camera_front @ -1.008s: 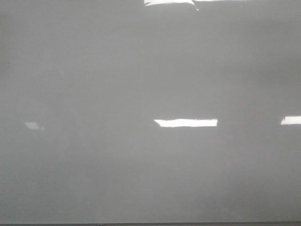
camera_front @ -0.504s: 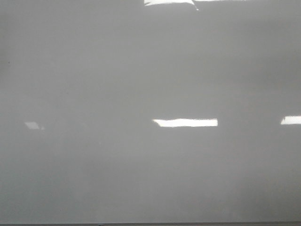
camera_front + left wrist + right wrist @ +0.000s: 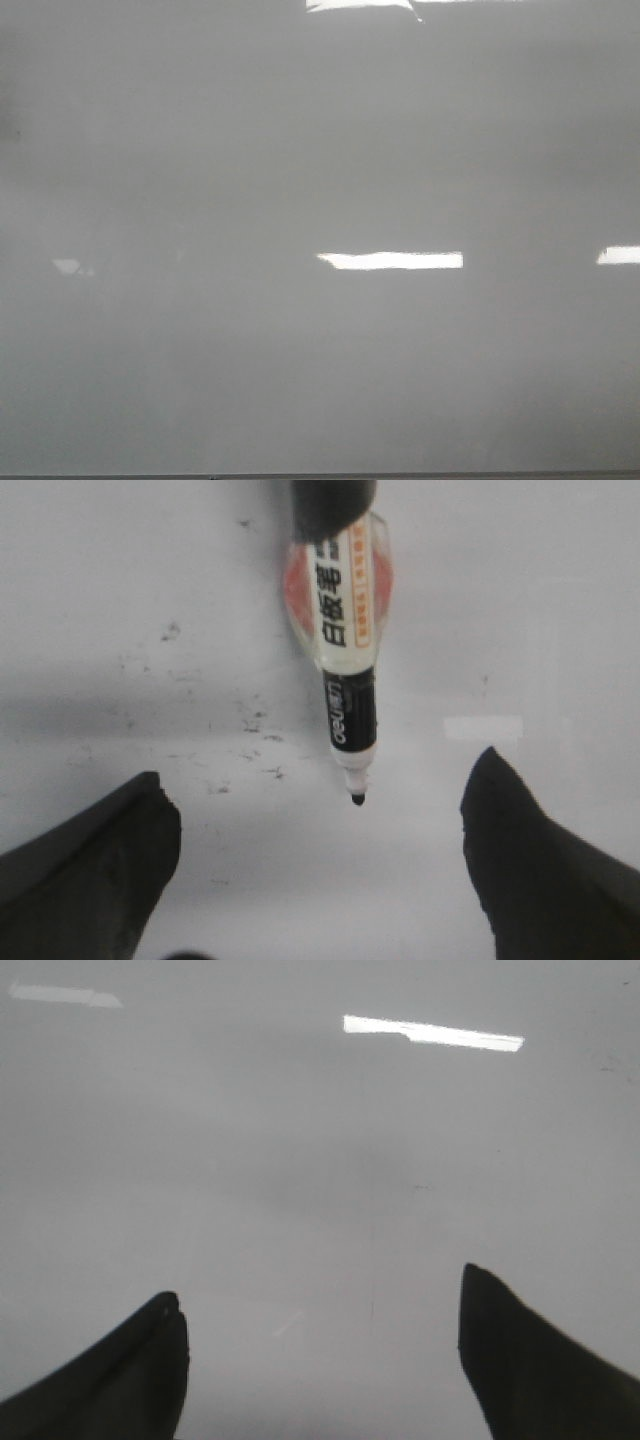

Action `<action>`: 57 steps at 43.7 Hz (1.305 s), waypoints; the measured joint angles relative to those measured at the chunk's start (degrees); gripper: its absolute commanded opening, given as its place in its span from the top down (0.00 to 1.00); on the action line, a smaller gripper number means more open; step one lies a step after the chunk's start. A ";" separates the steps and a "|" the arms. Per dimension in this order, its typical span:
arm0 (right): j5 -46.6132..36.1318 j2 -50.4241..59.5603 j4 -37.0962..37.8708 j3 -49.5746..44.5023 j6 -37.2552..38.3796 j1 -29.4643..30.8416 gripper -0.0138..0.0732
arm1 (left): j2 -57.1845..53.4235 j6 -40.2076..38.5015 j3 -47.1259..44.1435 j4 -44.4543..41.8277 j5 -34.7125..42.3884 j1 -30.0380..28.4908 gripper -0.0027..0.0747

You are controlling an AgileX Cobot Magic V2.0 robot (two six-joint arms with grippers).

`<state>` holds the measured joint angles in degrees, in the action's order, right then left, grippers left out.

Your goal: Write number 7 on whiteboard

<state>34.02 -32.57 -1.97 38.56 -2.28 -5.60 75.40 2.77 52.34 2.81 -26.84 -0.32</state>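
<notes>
The whiteboard [image 3: 300, 150] filled the front view, glossy, pale and unmarked; no number 7 was on it yet.
My left end effector [image 3: 315, 855] hung over the board, fingers spread wide; it carried a whiteboard marker [image 3: 345, 650], uncapped tip toward the board; old ink specks [image 3: 250, 725] dotted the board beside it; my right end effector [image 3: 320, 1350] was likewise wide open, holding nothing; I judged the step was writing with the pen, which called for bringing its tip to the board.

The setting is appearing as an indoor office, classroom or lab space; which one cannot be told. A glossy whiteboard [image 3: 300, 380] is filling the front view, and rectangular ceiling-light reflections [image 3: 392, 261] are showing across the whiteboard's middle and upper edge.
</notes>
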 measured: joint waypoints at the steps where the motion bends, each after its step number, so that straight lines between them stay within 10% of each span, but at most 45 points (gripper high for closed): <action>1: 0.00 0.00 0.00 0.00 0.00 0.00 0.17 | 0.91 0.00 0.35 0.00 0.55 0.00 0.23; 21: 0.00 0.00 0.10 0.00 0.00 0.00 0.17 | 8.47 0.00 1.75 0.03 7.30 0.00 0.26; 42: 0.00 0.00 0.10 0.00 0.00 0.00 0.17 | 8.93 0.00 1.79 0.03 8.02 0.00 0.92; 57: 0.00 0.00 0.10 0.00 0.00 0.00 0.17 | 4.01 0.00 2.45 0.03 2.61 0.00 0.99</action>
<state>34.02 -32.57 -1.87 38.56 -2.28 -5.60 79.42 2.77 54.79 2.84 -24.24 -0.32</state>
